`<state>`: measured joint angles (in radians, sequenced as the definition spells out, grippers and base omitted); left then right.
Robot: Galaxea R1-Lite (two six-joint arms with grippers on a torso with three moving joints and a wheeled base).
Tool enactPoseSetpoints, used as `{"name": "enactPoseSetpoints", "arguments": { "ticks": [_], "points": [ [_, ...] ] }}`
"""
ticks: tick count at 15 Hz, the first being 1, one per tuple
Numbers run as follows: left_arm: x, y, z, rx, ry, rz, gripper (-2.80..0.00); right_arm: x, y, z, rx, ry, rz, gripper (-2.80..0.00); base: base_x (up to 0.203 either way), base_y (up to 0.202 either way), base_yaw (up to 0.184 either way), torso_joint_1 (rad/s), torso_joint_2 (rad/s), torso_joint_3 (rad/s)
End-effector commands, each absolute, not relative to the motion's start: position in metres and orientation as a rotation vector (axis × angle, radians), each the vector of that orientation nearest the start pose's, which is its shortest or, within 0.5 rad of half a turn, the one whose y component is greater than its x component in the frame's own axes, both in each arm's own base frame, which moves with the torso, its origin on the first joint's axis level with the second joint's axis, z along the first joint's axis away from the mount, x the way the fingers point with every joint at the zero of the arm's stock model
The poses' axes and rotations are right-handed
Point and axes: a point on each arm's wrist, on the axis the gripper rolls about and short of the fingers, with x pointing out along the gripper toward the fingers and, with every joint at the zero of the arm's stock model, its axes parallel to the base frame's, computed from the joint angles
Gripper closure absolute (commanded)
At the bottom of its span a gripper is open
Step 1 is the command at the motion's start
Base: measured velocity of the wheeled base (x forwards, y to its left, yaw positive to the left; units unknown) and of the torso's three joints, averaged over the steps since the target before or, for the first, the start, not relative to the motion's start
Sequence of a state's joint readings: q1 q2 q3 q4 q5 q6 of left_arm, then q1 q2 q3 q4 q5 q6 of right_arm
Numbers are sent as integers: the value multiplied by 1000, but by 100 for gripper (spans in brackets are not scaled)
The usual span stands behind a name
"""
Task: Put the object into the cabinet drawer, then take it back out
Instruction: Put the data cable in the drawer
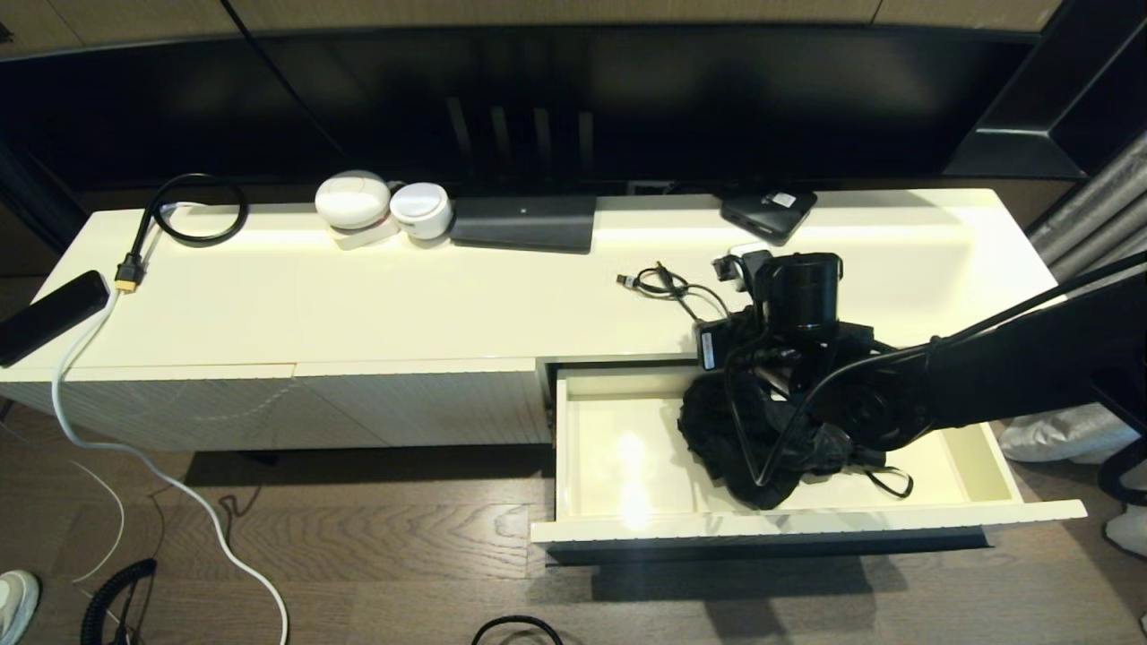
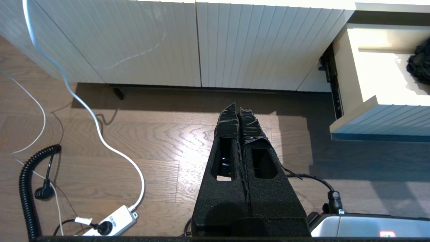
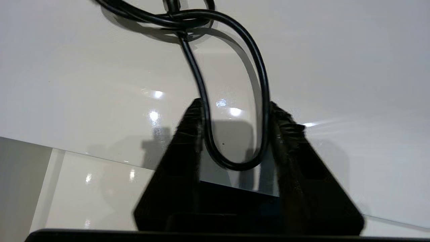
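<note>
The cabinet drawer [image 1: 806, 524] is pulled out at the right, and its cream floor [image 2: 379, 64] is bare on the left. The object, a thin black cable [image 1: 663, 285], lies on the cabinet top just behind the drawer. My right gripper [image 3: 235, 114] is open at the top's front edge. A loop of the cable [image 3: 260, 84] lies between its fingers [image 3: 191, 134], with one strand along each inner face. In the head view the right gripper [image 1: 717, 327] is mostly hidden under its wrist. My left gripper [image 2: 239, 109] hangs shut and empty over the floor, left of the drawer.
My right arm reaches over a black bundle in the drawer's middle. On the cabinet top [image 1: 358, 305] sit two white round devices [image 1: 385, 208], a dark flat box [image 1: 524, 224] and a small black device [image 1: 769, 212]. A white cord [image 2: 100, 137] and power strip [image 2: 112, 222] lie on the floor.
</note>
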<state>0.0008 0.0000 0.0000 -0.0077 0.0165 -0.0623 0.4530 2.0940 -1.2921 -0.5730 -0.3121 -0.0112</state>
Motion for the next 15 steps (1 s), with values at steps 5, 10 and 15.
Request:
{"name": "enactPoseSetpoints", "arguments": {
  "ticks": [5,10,15],
  "points": [
    [-23,0,76,-63,-8,17,0,383,183,168,-93,194,143,0,0,0,0,0,0,0],
    [-23,0,76,-63,-8,18,0,366,181,193,-93,147,145,0,0,0,0,0,0,0],
    [-23,0,76,-63,-7,18,0,319,154,212,-175,150,146,0,0,0,0,0,0,0]
  ]
}}
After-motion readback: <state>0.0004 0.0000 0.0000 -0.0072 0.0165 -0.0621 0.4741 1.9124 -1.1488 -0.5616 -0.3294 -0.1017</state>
